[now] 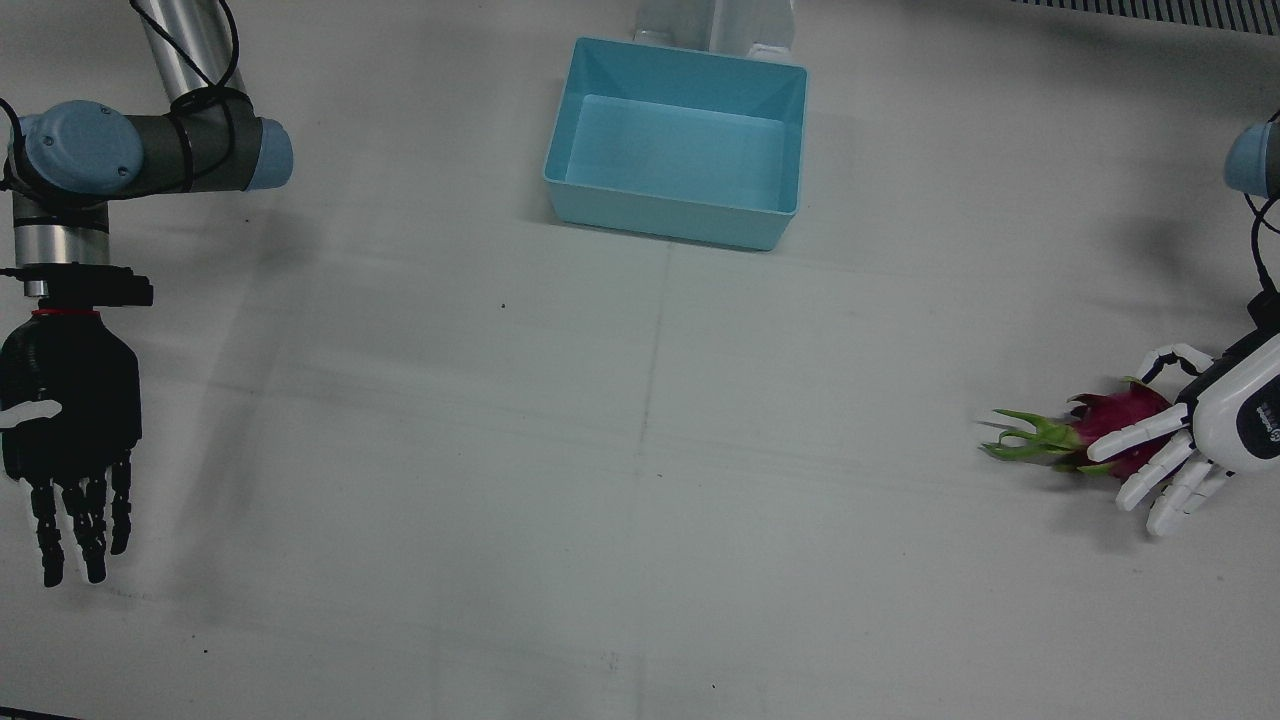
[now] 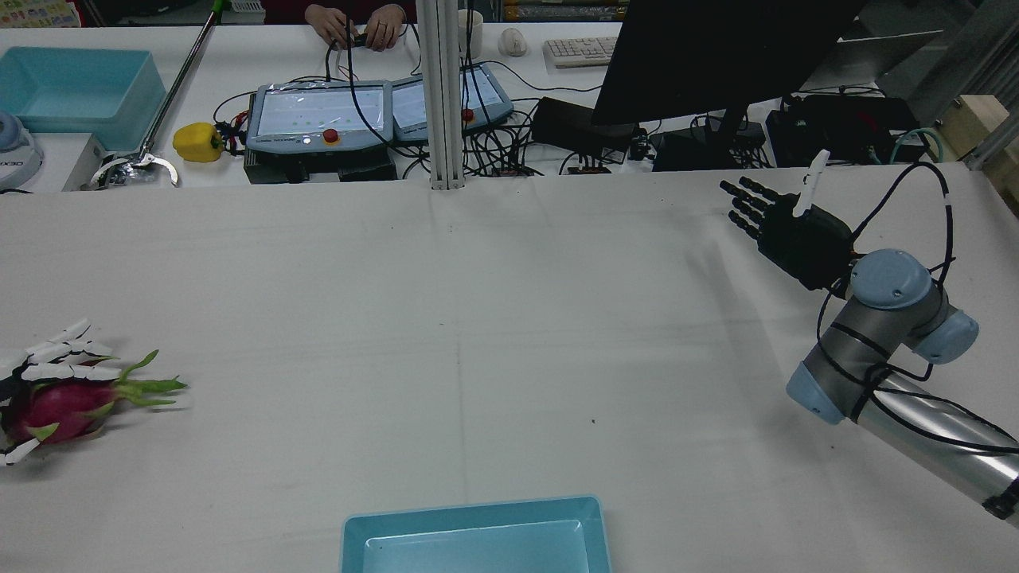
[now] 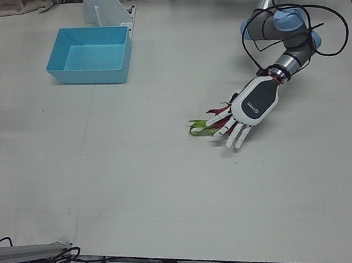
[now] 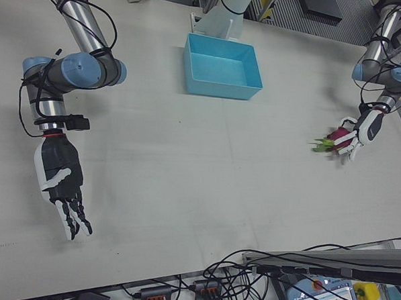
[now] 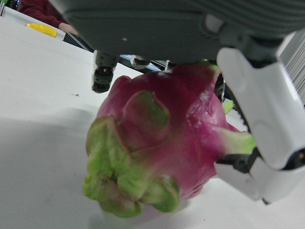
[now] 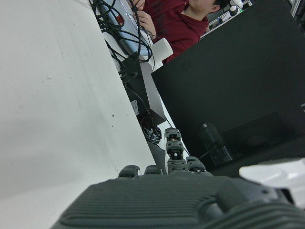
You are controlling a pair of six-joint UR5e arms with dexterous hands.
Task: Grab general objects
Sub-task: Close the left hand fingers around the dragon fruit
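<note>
Dragon fruit (image 1: 1125, 420) lies near the table's left edge, left hand (image 1: 1190, 440) over it; its wrist view shows fingers (image 5: 267, 109) touching. Right hand (image 1: 68, 420) hovers spread, empty.

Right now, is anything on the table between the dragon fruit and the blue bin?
Nothing visible. The left robot hand is over the dragon fruit near the table's edge, and the table between it and the blue bin is bare. The right robot hand hangs open on the far side.

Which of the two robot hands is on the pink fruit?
The white left hand: its fingers reach over the pink dragon fruit. The black right hand hangs open, far from it.
</note>
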